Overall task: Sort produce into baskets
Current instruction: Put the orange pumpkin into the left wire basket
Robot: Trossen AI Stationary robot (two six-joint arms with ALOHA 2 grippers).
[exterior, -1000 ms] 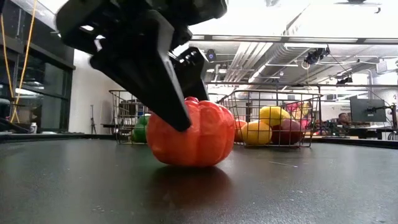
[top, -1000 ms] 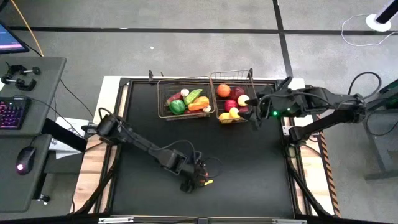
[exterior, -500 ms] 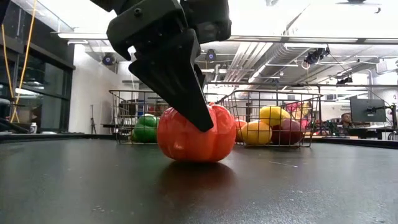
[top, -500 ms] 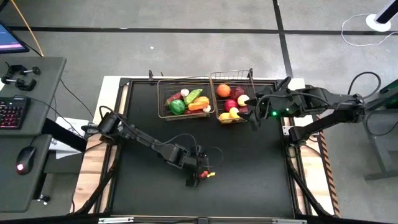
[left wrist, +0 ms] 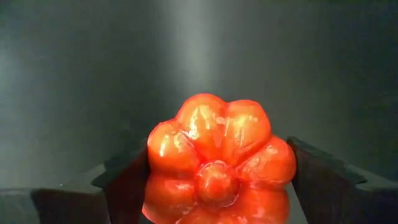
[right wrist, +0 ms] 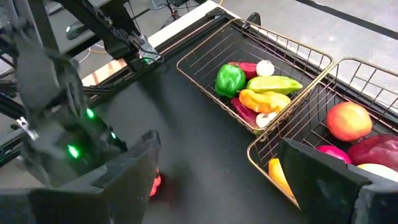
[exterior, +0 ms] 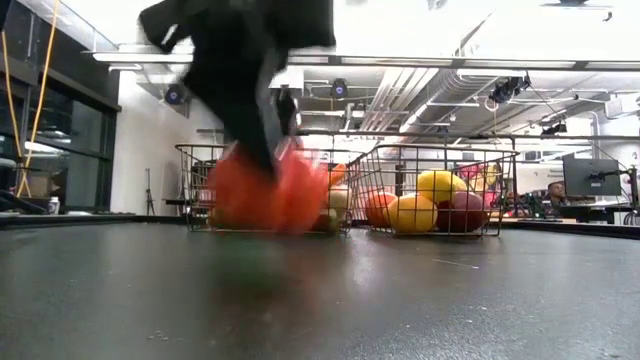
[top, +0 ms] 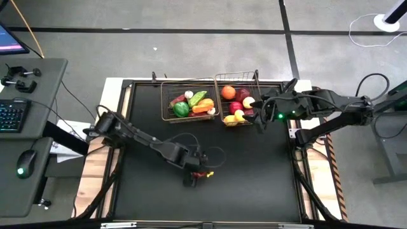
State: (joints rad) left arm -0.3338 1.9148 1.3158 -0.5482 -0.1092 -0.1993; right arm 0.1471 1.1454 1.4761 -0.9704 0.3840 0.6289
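Two shallow bronze wire-mesh baskets are set side by side at the far edge of the black bench point(top: 254, 165). In the left basket point(top: 166, 102) a glossy green pepper point(top: 181, 109), a pale green cucumber point(top: 197, 98) and an orange piece are held. In the right basket point(top: 254, 79) a round orange fruit point(top: 228, 92), dark red apples and yellow lemons point(exterior: 430, 200) are held. A lobed red toy pepper point(left wrist: 217, 162) is clamped between the fingers of the left hand point(top: 198, 173) near the bench's middle. The right hand point(top: 255, 114), fingers apart, is held beside the right basket. Ceiling ducts and monitors are seen beyond.
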